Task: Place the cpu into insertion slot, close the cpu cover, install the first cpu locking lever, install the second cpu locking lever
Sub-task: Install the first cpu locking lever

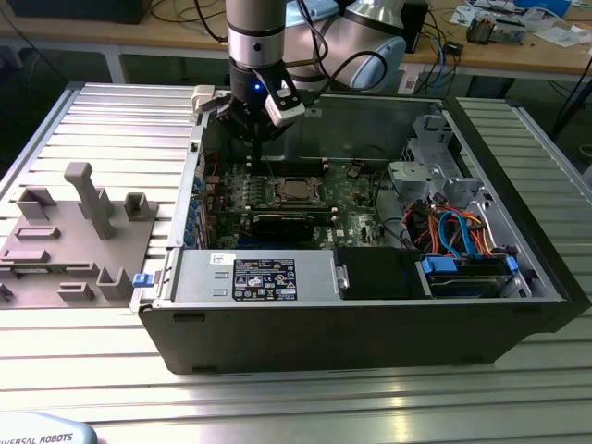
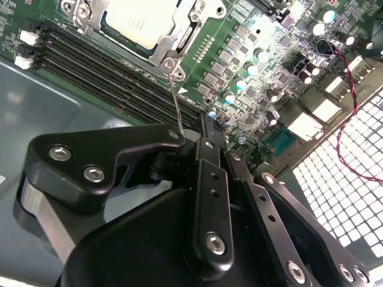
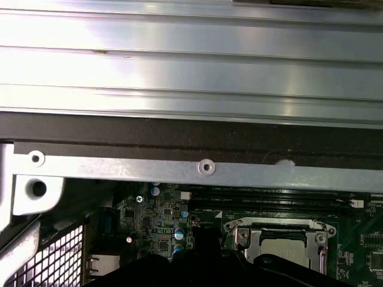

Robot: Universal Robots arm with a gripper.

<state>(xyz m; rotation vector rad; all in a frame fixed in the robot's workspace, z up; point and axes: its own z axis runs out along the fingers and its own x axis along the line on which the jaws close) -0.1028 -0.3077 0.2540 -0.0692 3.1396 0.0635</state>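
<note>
Above the motherboard (image 1: pixel 287 199), the gripper (image 1: pixel 254 125) hangs, clenched shut. The cpu (image 2: pixel 140 18) sits in the insertion slot under the closed cpu cover (image 2: pixel 179 45). A label (image 1: pixel 264 278) marks the power supply.

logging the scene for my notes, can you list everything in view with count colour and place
case: one, dark grey, open on the ribbed metal table
board: one, green, on the case floor
cpu: one, silver, in the slot under the cover
lever: one, thin wire, rising from the cover's corner toward the gripper
memory slots: several, black, beside the cpu
power supply: one, silver, front of the case
cables: several, blue and orange, the exterior view's right
fixture: one, grey, the exterior view's left
gripper: one, black, above the board behind the cpu
</note>
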